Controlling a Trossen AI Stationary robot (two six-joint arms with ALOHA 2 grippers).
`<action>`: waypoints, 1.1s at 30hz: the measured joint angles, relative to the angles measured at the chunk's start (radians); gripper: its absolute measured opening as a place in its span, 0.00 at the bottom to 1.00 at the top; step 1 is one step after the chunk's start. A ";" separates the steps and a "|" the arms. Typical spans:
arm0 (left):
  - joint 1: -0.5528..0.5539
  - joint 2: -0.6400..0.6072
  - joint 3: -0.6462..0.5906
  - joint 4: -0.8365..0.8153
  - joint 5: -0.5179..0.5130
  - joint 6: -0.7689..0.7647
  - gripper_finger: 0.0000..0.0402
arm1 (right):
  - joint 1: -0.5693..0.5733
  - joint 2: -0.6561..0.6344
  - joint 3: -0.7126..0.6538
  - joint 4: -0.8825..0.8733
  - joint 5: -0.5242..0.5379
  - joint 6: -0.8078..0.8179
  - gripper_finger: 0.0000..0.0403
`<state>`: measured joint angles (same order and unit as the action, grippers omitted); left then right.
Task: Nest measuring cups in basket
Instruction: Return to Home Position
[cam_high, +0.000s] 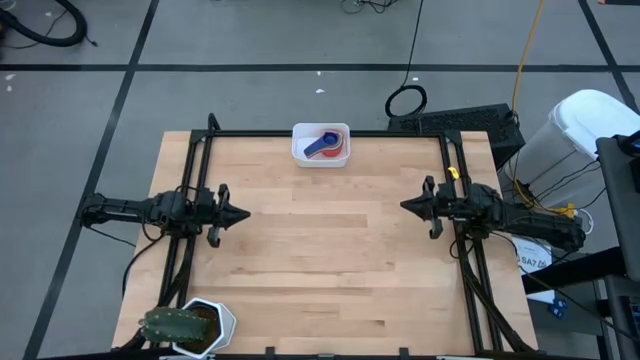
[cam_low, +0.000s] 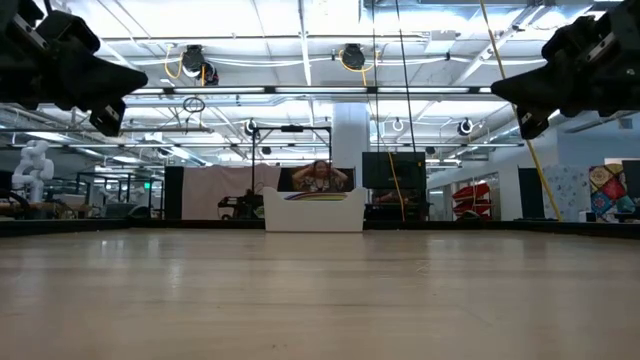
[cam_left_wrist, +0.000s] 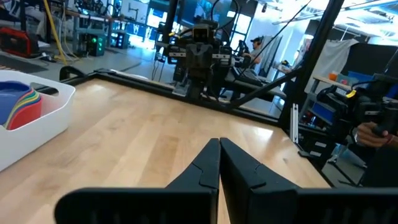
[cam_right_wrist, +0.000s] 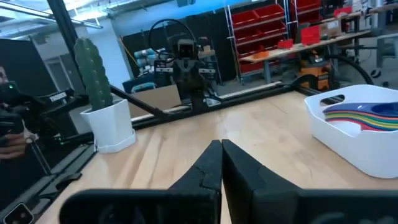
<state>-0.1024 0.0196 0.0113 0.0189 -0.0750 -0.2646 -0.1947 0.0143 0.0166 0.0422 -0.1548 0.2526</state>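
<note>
The white basket (cam_high: 320, 156) stands at the middle of the table's far edge. The measuring cups (cam_high: 326, 142) lie stacked inside it, a blue one on top over red; their coloured rims show in the left wrist view (cam_left_wrist: 18, 106) and the right wrist view (cam_right_wrist: 364, 116). My left gripper (cam_high: 243, 213) hovers shut at the table's left side, pointing level toward the right. My right gripper (cam_high: 405, 206) hovers shut at the right side, pointing level toward the left. Neither holds anything.
A white hexagonal pot with a green cactus (cam_high: 190, 325) stands at the table's near left corner. Bare wood (cam_high: 320, 250) lies between the two grippers. A black frame (cam_high: 200, 135) runs along the table's far edge and both sides.
</note>
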 joint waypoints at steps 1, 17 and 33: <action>0.000 -0.001 0.000 0.000 0.000 0.000 0.02 | 0.000 0.000 0.000 0.000 -0.001 0.002 0.00; 0.000 0.000 0.000 0.001 -0.011 0.036 0.02 | 0.140 0.001 -0.002 -0.018 0.130 -0.013 0.00; 0.000 0.000 -0.002 0.028 -0.019 0.105 0.03 | 0.143 0.001 -0.002 -0.011 0.128 0.040 0.00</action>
<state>-0.1024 0.0196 0.0093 0.0469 -0.0935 -0.1593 -0.0517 0.0151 0.0151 0.0311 -0.0265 0.2922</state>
